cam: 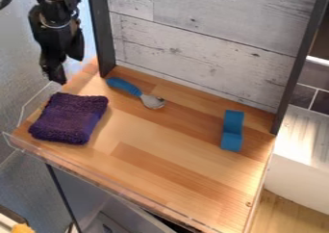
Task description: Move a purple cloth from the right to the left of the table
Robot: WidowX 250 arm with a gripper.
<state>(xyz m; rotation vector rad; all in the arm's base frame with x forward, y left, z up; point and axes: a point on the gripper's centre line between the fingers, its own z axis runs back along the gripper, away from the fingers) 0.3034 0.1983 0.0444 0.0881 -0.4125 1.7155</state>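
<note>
Camera view — upper-left hand [65, 68] — downturned.

High camera, slanting down, facing the wooden tabletop [160, 135], fairly near

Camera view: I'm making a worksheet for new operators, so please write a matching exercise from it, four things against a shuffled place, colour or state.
Things
1. Cloth
2. Spoon
3. Small block-like piece
4. Hand

Descriptions
A. Blue all over, toward the right end of the table
B. Black, at the upper left of the view
C. Blue handle, metal bowl
D. Purple, lying at the left end of the table

Right pairs: 1-D, 2-C, 3-A, 4-B
</note>
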